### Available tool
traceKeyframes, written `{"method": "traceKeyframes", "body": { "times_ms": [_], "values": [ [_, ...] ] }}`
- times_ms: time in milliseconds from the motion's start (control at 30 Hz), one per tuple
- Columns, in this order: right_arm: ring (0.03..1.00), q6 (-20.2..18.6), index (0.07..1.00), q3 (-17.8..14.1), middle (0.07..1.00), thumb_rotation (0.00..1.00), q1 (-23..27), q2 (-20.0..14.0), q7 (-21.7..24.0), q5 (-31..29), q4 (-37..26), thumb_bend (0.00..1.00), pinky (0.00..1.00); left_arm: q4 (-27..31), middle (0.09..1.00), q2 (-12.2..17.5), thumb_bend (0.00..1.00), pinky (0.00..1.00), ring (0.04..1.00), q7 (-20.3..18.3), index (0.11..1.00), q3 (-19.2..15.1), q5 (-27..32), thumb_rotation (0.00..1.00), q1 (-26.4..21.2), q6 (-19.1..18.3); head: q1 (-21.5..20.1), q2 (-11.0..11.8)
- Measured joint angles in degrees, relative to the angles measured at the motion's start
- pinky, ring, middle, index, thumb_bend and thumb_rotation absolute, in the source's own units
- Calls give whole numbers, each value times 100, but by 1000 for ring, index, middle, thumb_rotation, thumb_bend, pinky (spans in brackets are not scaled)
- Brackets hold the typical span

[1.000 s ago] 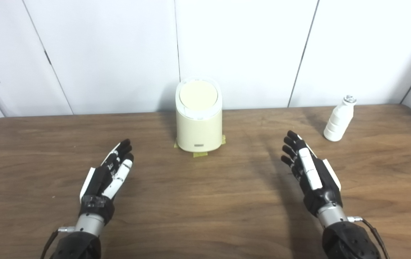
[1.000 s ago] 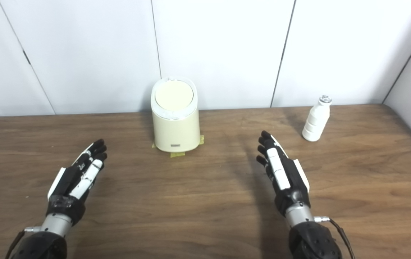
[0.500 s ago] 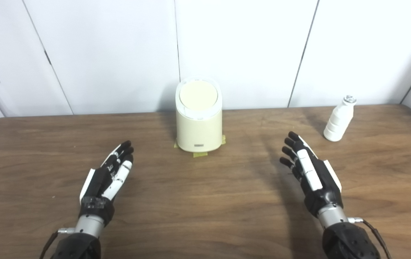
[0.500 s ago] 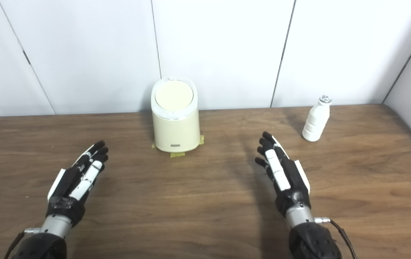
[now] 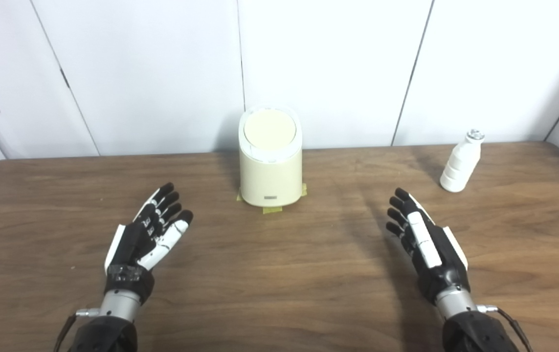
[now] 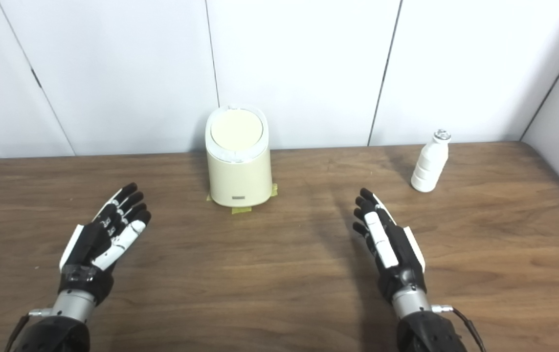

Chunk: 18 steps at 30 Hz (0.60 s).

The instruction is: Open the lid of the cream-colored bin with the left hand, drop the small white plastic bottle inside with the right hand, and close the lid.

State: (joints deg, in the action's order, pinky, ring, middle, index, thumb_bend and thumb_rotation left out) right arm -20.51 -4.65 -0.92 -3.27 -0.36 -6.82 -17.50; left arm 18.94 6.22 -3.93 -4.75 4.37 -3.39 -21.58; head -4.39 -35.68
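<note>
Since a second ago your left hand [image 5: 145, 234] has been closing its fingers slightly and turning its palm up a little more, while your right hand [image 5: 423, 239] has been drawing slightly back toward you. The bin and the bottle are sitting where they were.

Both hands are hovering low over the wooden table [image 5: 284, 274], well apart from each other, fingers extended and parted, holding nothing. The bin [image 5: 271, 168] is standing upright at the far middle of the table, near the wall, on strips of yellow tape. Its round lid [image 5: 269, 129] is lying flat and closed inside a pale ring. The bottle [image 5: 461, 162] is standing upright at the far right, well apart from the bin and beyond your right hand.

You are beginning the first step, reaching for the lid with the left hand. To do it well, I would suggest carrying the hand forward and up so it arrives above the bin, not against its side, since a sideways knock could shift or tip it despite the tape. How the lid opens is not visible from here, so touch it gently first. Keep the right hand waiting clear of the bottle.
</note>
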Motion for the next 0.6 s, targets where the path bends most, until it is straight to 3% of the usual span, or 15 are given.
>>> {"method": "traceKeyframes", "body": {
  "times_ms": [167,333,433,600],
  "values": [
    [924,-21,927,17,924,796,-34,-4,9,-7,-58,617,901,19,878,402,630,827,864,62,890,9,-290,151,-727,-472,70,0],
    [925,-45,927,24,923,793,-102,-31,36,-7,-86,605,907,6,862,690,665,791,835,-14,882,286,-913,188,-1844,-539,114,0],
    [930,-70,927,23,926,793,-102,-42,39,-11,-97,600,916,-168,859,714,699,788,829,-275,879,472,-1246,170,-2405,-539,132,9],
    [917,-72,918,30,920,806,-119,-49,40,3,-96,607,894,-731,888,607,770,835,872,-784,890,507,-1772,139,-3059,-540,158,35]
  ]
}}
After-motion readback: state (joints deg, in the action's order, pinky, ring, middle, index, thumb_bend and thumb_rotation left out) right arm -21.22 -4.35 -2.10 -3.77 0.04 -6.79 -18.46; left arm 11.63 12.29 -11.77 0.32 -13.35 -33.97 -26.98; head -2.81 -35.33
